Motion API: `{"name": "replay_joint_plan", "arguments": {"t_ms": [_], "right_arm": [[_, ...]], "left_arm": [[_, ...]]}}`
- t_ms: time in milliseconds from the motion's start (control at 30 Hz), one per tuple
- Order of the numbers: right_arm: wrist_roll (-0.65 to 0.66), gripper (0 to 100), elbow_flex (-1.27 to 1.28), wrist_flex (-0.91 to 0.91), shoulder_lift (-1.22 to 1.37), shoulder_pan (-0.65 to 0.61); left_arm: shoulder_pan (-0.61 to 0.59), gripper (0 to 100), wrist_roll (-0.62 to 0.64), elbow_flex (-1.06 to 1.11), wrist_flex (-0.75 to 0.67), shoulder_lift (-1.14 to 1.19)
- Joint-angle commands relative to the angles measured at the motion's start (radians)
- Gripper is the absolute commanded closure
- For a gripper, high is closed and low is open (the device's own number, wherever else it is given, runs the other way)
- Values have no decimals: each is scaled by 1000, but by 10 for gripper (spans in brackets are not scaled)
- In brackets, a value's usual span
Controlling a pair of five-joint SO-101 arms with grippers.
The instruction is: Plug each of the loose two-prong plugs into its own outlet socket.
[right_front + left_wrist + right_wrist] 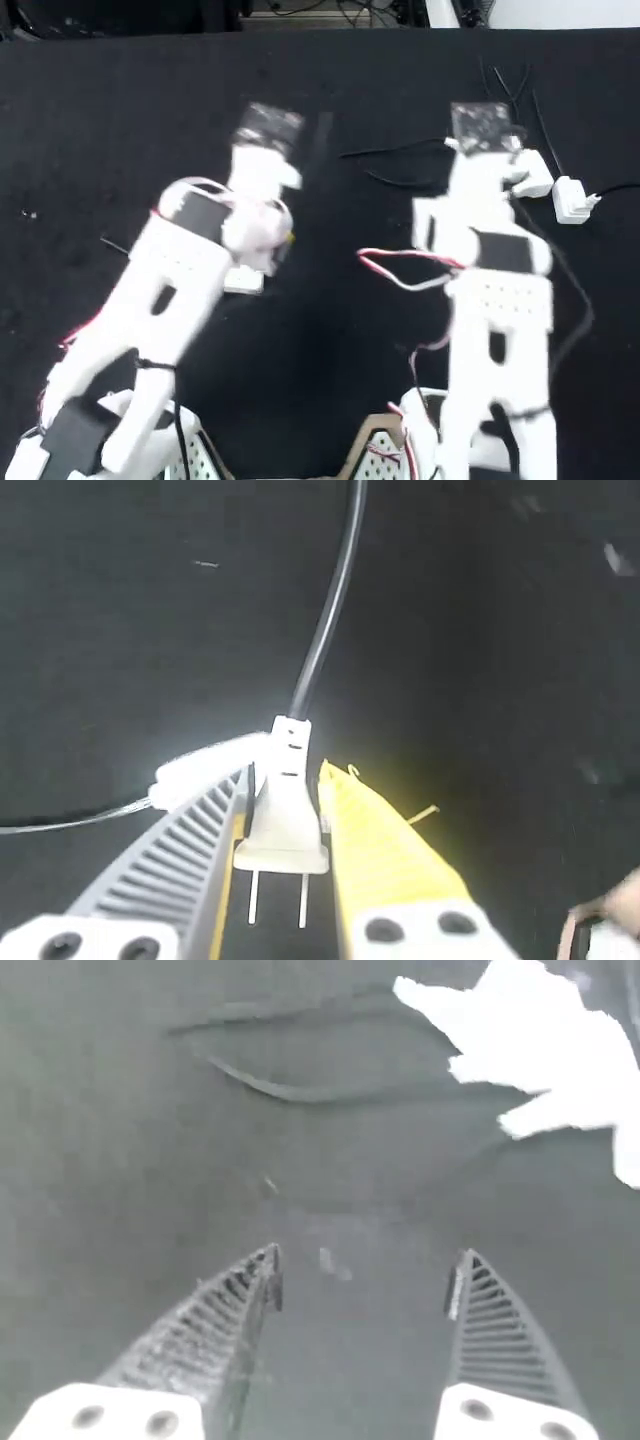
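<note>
**Left gripper holds a plug; right gripper holds nothing**

My left gripper (pixel 290 772) is clamped on a white two-prong plug (pixel 285 825). A grey ribbed finger (pixel 190 850) and a yellow finger (pixel 385 860) press its flat sides. The prongs (pixel 277 908) are free and point back toward the wrist camera. The black cable (pixel 330 610) runs away from the plug over the table.

I judge the plug light and rigid, with smooth moulded plastic that could swivel between the pads if the cable drags. The cable looks fairly stiff, so it will steer the plug more than the plug's weight will. The flat sides of the body are the place to hold. The thin prongs would bend if pinched or pushed in crooked. With the prongs facing the wrist, I expect a re-grip or a turn before insertion.

My right gripper (pixel 365 1260) is spread wide, with nothing between its fingers, above the cloth.

In the high view, two white blocks (pixel 572 200) lie at the right of the frame, just beside the right arm; they are probably the sockets. The table (pixel 120 120) is covered in matte black cloth with loose black cables on it. Past its far edge, at the top of the frame, more cables lie on the floor.
</note>
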Motion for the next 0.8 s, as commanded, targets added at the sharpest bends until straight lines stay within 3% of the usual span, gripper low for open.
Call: {"name": "replay_joint_plan", "arguments": {"t_ms": [0, 133, 300, 500, 667, 767], "right_arm": [[107, 733, 22, 97, -133, 124], [166, 733, 157, 97, -266, 207], [203, 733, 283, 101, -441, 224], [198, 733, 357, 104, -542, 226], [198, 733, 358, 104, -542, 226], [199, 733, 355, 104, -542, 226]], "left_arm": [[148, 970, -29, 70, -84, -11], [248, 967, -31, 163, -187, 37], [344, 952, -57, 243, -262, 55], [346, 769, -75, 278, -224, 55], [314, 780, -106, 275, -144, 52], [232, 795, -112, 275, -127, 52]]}}
